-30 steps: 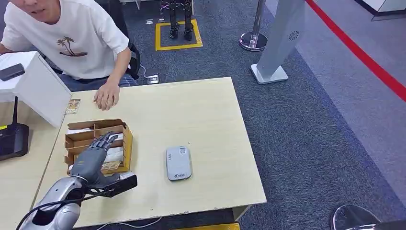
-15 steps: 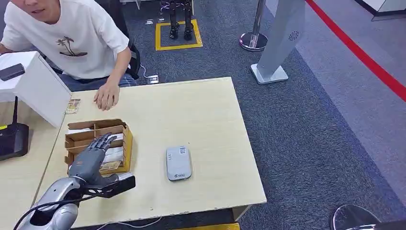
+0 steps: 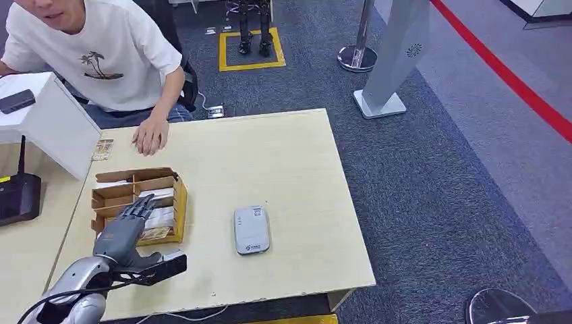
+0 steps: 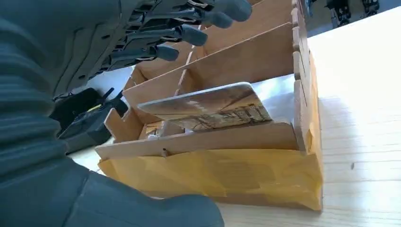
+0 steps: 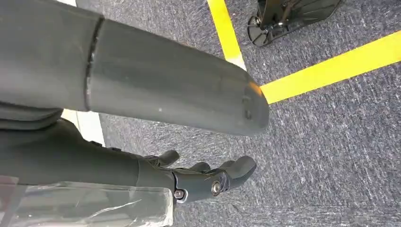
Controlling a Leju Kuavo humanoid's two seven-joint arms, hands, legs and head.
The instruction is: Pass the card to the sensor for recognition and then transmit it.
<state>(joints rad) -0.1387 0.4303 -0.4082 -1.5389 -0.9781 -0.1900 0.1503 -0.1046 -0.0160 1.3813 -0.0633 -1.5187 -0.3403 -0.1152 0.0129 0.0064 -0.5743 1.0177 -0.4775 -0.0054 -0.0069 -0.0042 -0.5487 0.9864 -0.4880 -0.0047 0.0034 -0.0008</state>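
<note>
Card [image 4: 203, 108], a thin, stiff, glossy printed rectangle, leaned tilted in the nearest compartment of the brown cardboard divider box [image 3: 177, 214], so we judged our left hand [image 3: 125, 228], open above it and holding nothing, should pinch its raised upper edge, since flat faces looked slippery

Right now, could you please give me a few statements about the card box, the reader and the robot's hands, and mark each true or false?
1. The left hand hovers over the cardboard box, its fingers spread and holding nothing. True.
2. A card leans tilted in the box's front compartment. True.
3. The grey card reader sits inside the box. False: it lies on the table, beside the box and apart from it.
4. The right hand holds a card. False: it hangs over the carpet, holding nothing.
5. The person's hand rests on the table. True.
</note>
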